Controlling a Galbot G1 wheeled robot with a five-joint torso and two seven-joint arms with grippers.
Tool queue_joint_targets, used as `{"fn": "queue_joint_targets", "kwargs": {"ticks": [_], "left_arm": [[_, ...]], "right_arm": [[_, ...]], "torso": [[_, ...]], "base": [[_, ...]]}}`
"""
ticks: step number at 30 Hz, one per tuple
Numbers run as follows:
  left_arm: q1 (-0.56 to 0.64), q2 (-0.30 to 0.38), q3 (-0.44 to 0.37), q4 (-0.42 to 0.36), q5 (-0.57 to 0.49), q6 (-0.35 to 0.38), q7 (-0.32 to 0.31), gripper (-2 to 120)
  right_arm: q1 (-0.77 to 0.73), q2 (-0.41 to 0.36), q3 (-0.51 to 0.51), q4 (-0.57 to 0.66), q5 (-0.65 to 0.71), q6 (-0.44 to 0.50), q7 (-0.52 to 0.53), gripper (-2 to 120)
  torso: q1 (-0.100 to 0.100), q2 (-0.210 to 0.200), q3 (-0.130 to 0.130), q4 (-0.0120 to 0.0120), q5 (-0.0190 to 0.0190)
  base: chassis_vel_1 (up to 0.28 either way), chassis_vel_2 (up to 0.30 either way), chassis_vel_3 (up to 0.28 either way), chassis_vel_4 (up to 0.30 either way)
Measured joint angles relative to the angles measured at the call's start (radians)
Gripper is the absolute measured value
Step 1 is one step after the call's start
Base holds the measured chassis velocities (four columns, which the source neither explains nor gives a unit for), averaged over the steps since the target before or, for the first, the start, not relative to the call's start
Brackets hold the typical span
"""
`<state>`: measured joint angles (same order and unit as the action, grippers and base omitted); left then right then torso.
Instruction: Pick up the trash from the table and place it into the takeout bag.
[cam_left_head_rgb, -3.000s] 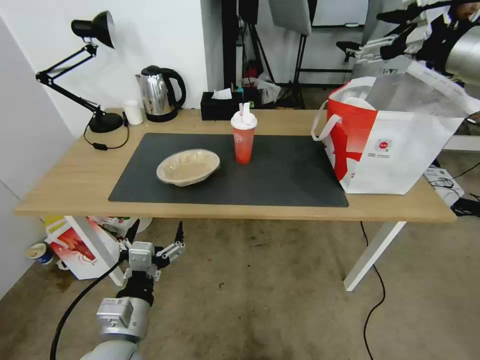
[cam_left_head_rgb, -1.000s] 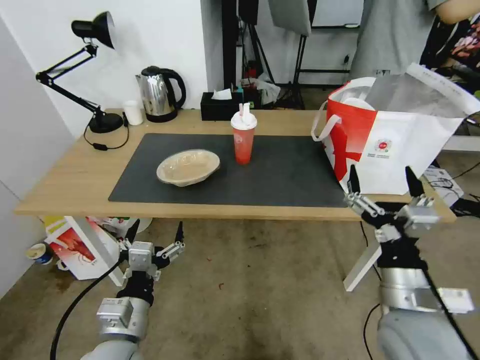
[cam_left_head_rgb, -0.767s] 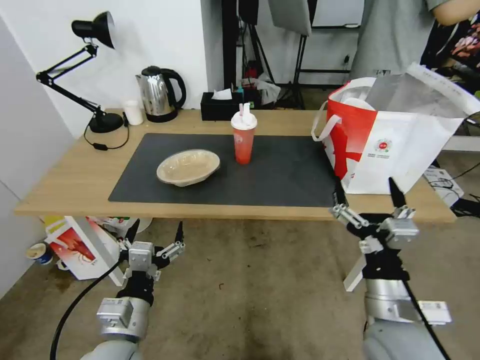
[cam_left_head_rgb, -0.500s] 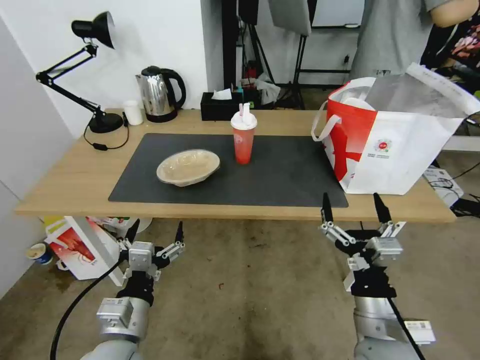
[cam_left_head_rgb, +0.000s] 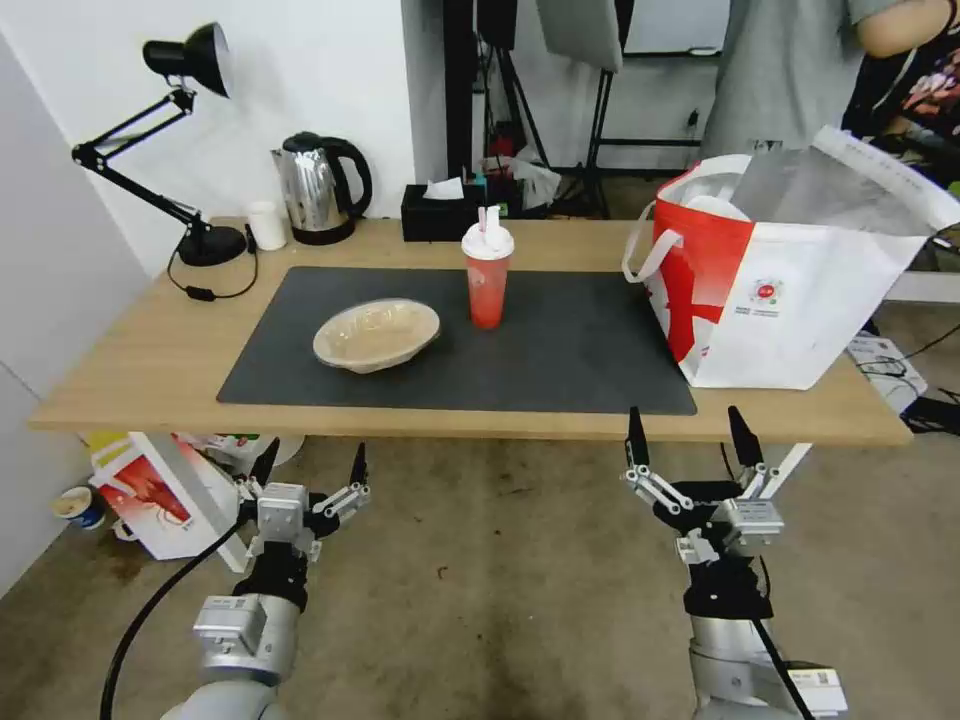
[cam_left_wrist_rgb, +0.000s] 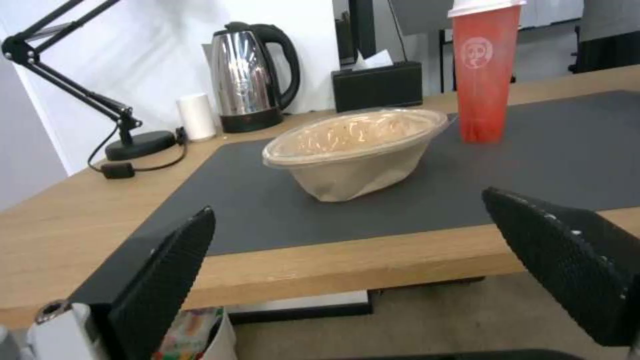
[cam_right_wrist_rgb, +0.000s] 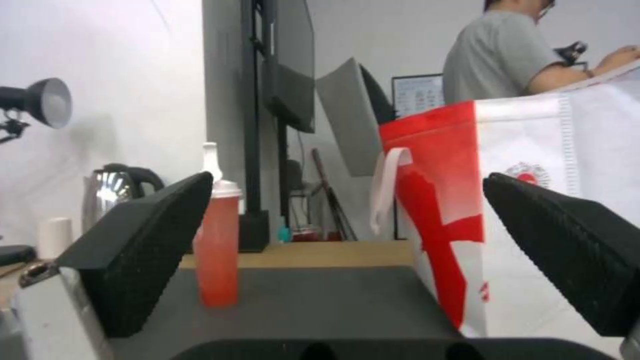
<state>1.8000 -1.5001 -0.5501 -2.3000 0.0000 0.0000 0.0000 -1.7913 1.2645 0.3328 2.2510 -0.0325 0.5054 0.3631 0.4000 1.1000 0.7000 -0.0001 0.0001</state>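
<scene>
Both pincers low, in front of bench (cam_left_head_rgb: 150, 380) near edge, above top. Left pincer (cam_left_head_rgb: 310, 465) spread, empty, in front of left half. Right pincer (cam_left_head_rgb: 688, 440) spread, empty, just in front of edge near bag (cam_left_head_rgb: 800, 300). Beige dish (cam_left_head_rgb: 377, 333) on dark mat (cam_left_head_rgb: 560, 350), left of centre. Red cup (cam_left_head_rgb: 487, 275) upright on mat, just right of dish. Bag upright at right end, mouth open, white rim of something inside. Kettle (cam_left_head_rgb: 318, 187) at back.
</scene>
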Motion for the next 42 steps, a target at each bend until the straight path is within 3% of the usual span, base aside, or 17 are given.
{"fn": "queue_joint_targets", "kwargs": {"ticks": [37, 42], "left_arm": [[0.000, 0.000, 0.000, 0.000, 0.000, 0.000, 0.000, 100], [0.000, 0.000, 0.000, 0.000, 0.000, 0.000, 0.000, 100]], "right_arm": [[-0.029, -0.001, -0.029, -0.011, -0.041, 0.019, 0.058, 100], [0.016, -0.044, -0.033, 0.042, 0.051, -0.088, 0.025, 100]], "torso": [[0.000, 0.000, 0.000, 0.0000, -0.0001], [0.000, 0.000, 0.000, -0.0001, -0.0002]], "base": [[0.000, 0.000, 0.000, 0.000], [0.000, 0.000, 0.000, 0.000]]}}
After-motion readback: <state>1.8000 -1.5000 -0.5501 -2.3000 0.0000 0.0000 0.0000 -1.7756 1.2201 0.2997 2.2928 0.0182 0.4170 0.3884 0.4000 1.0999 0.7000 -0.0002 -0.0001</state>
